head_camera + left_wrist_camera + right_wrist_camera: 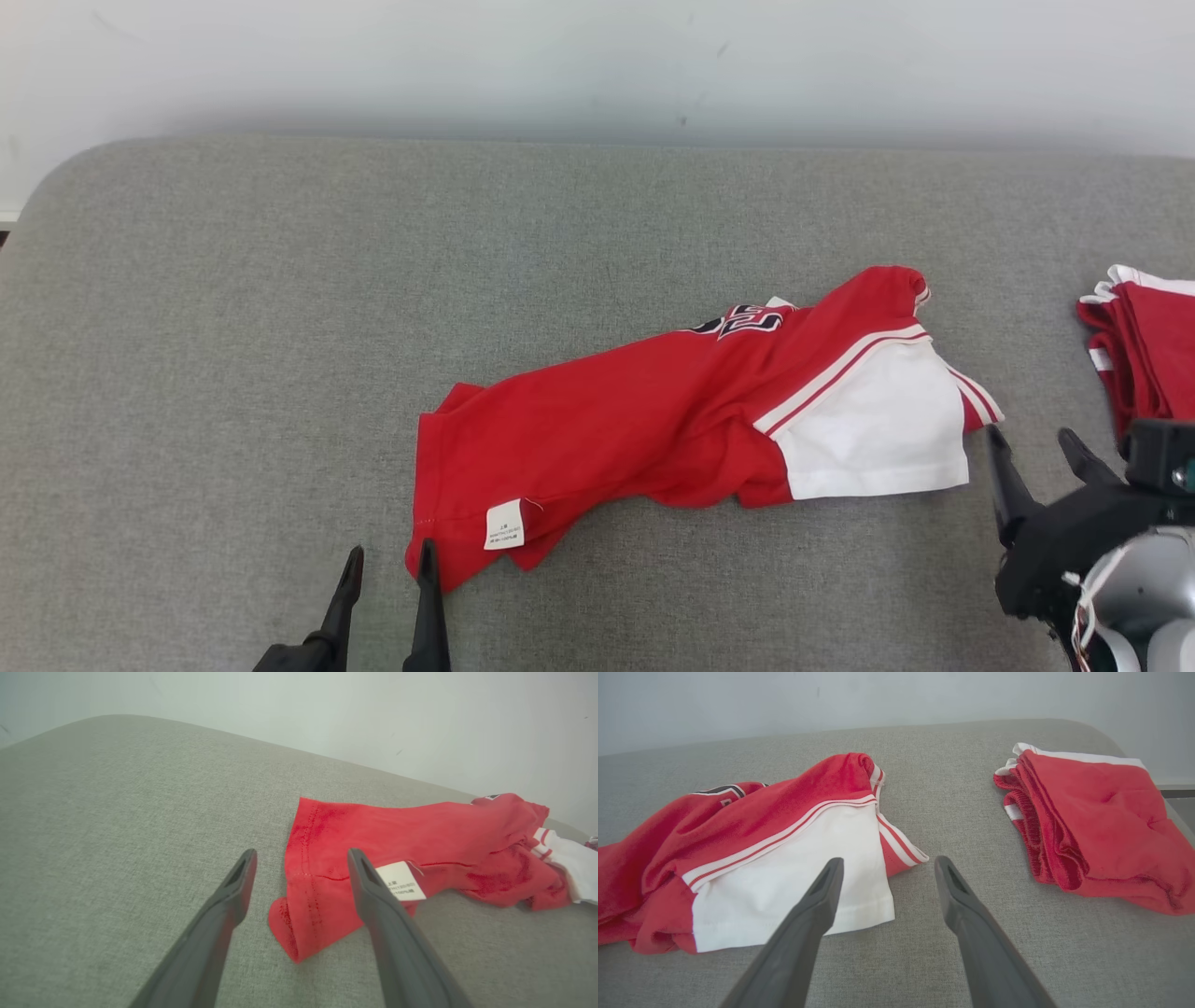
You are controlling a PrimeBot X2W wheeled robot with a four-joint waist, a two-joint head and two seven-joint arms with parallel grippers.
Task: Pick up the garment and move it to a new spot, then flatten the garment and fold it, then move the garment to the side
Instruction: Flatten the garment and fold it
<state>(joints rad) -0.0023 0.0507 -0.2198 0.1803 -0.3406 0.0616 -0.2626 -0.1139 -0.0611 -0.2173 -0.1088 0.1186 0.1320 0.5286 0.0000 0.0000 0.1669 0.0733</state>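
Although the grey padded surface (pixel 233 327) has plenty of bare room, most of it towards the left and top of the head view, the job looks barely begun from where I stand. Its far edge meets a pale wall (pixel 597 65) along the top of the frame, and its rounded corner curves away at the upper left.

The garment (pixel 607 420), a red top with a white sleeve, lies rumpled and twisted across the middle of the frame, running from lower left up to the right. It is neither flat nor folded. I judge that it may already be set in its new spot, so smoothing, folding and shifting it aside are all left to do.

At the right edge sits a second red piece (pixel 1148 345), folded, close to the white sleeve but apart from it. That side is the crowded one, and in the right wrist view the surface's edge falls away just past that piece.

The right end effector (pixel 1030 434) stands at the lower right, fingers apart and holding nothing, just beside the sleeve's hem. The left end effector (pixel 390 551), at the bottom edge, is likewise spread and empty, one finger above the garment's lower corner near its small white label (pixel 504 525).
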